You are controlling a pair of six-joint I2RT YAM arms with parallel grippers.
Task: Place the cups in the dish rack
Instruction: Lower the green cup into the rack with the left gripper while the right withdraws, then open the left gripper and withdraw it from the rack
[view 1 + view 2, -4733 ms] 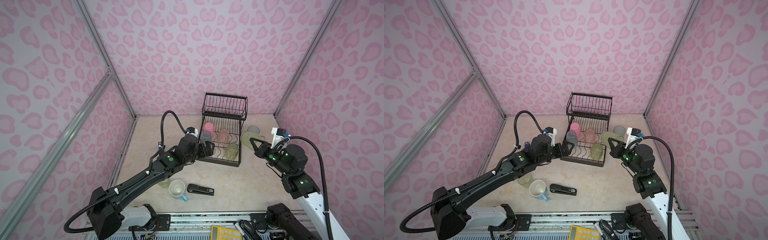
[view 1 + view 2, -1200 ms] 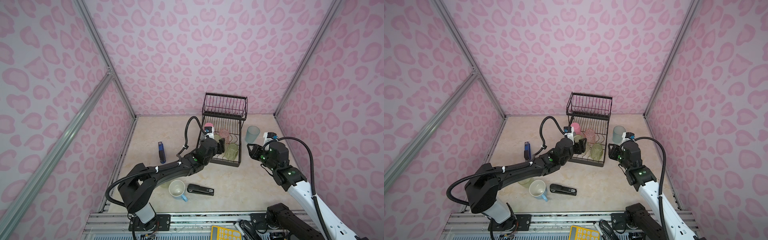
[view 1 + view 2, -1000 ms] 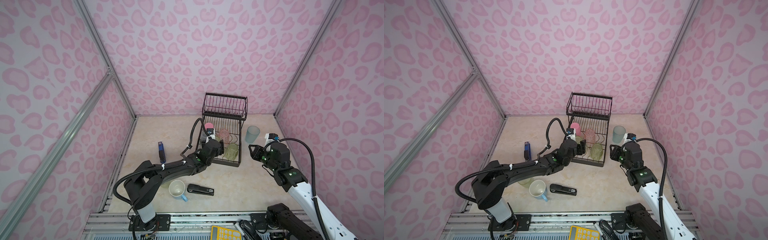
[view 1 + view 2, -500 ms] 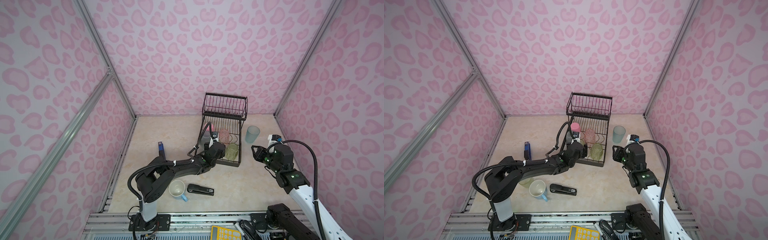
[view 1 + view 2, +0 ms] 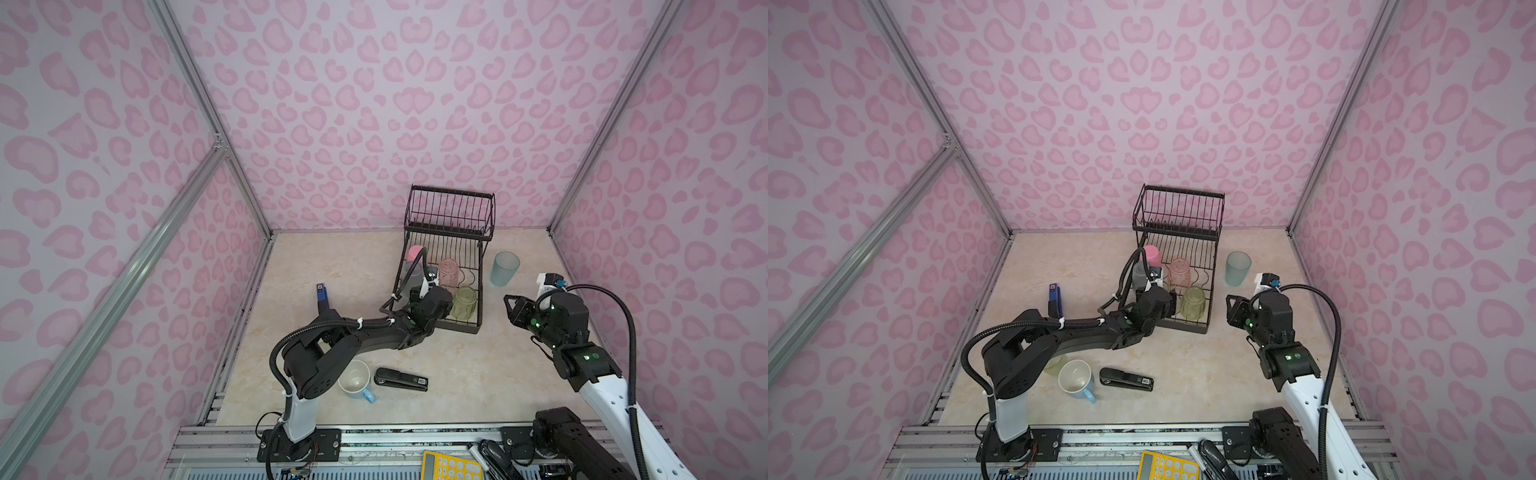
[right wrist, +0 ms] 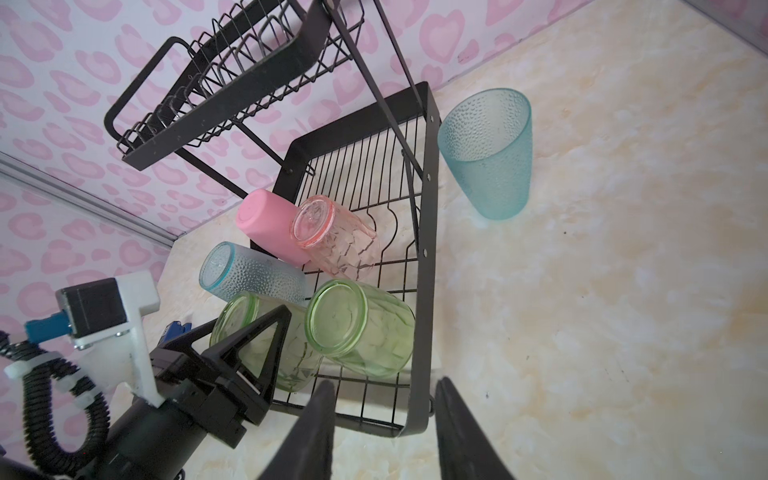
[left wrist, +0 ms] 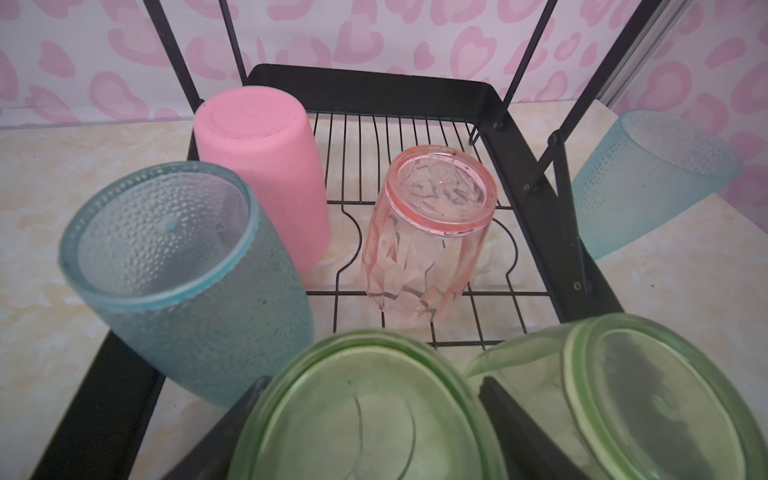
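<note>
The clear green ribbed cup [image 7: 365,415] sits bottom-up at the front of the black wire dish rack [image 6: 424,266], in its lower tray, with the left claw [image 7: 372,380] clamped wide across its sides. Next to it are a second green ribbed cup [image 7: 648,395], a frosted blue tumbler [image 7: 174,266], a pink plastic tumbler [image 7: 266,166] and a pinkish ribbed cup [image 7: 424,241] (all bottoms up). The right claw [image 6: 385,382] hangs part-open and empty just beside the rack. Another frosted tumbler [image 5: 504,269] stands upright on the beige tabletop [image 5: 457,374].

Counts were: dish rack [image 6: 426,257], 1; frosted blue tumbler [image 6: 253,274] [image 6: 490,153], 2; pink tumbler [image 6: 266,224], 1; pinkish ribbed cup [image 6: 340,241], 1; clear green ribbed cup [image 6: 361,328] [image 6: 237,320], 2; light-blue mug [image 5: 355,380], 1; pale green cup [image 5: 1054,365], partly hidden, 1; black stapler [image 5: 401,379], 1; blue stapler [image 5: 322,295], 1.
</note>
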